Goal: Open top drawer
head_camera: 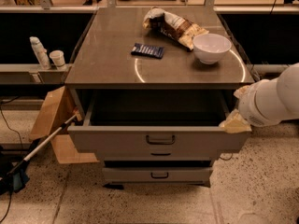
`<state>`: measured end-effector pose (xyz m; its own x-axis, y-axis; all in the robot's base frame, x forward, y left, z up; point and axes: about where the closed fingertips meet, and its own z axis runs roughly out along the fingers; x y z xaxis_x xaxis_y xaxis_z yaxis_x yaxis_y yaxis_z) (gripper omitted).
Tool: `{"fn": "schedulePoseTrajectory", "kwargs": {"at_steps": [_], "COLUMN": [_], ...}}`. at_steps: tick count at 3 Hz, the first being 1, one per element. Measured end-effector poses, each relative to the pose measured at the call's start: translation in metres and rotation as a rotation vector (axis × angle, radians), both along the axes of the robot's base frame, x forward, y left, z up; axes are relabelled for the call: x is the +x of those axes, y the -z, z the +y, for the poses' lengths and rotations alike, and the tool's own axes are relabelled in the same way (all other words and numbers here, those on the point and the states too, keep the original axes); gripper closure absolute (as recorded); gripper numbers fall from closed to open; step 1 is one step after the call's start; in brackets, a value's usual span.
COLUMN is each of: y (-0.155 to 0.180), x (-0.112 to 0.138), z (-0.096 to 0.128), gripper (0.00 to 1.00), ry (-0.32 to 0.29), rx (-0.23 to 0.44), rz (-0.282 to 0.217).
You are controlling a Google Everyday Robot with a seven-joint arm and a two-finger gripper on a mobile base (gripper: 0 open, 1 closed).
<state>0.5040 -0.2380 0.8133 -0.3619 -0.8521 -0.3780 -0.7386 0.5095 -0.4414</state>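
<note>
The top drawer (112, 140) of the grey metal cabinet stands pulled out. Its deep, dark box is open to view below the cabinet top, and its small dark loop handle (160, 139) sits at the centre of the front panel. My gripper (237, 120), tan-tipped on a white arm, is at the drawer's front right corner. It is against or just beside the top edge of the panel and away from the handle. Two shorter drawer fronts (159, 174) sit below, pushed further in.
On the cabinet top (107, 64) lie a white bowl (211, 47), a crumpled snack bag (175, 24) and a dark blue packet (147, 50). A cardboard box (53, 115) and a long stick (42, 146) lean at the cabinet's left. A bottle and a white cup stand on a shelf at the left.
</note>
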Motion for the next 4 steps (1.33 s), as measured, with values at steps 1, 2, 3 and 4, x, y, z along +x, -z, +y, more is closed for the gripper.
{"fn": "schedulePoseTrajectory", "kwargs": {"at_steps": [1, 2, 3, 4], "y": [-0.011, -0.011, 0.002, 0.022], "x": [0.012, 0.026, 0.044, 0.057], "z": [-0.007, -0.018, -0.036, -0.051], "gripper": [0.63, 0.84, 1.0, 1.0], "ry": [0.009, 0.017, 0.032, 0.046], "rx": [-0.025, -0.04, -0.032, -0.009], "rz": [-0.037, -0.061, -0.072, -0.057]}}
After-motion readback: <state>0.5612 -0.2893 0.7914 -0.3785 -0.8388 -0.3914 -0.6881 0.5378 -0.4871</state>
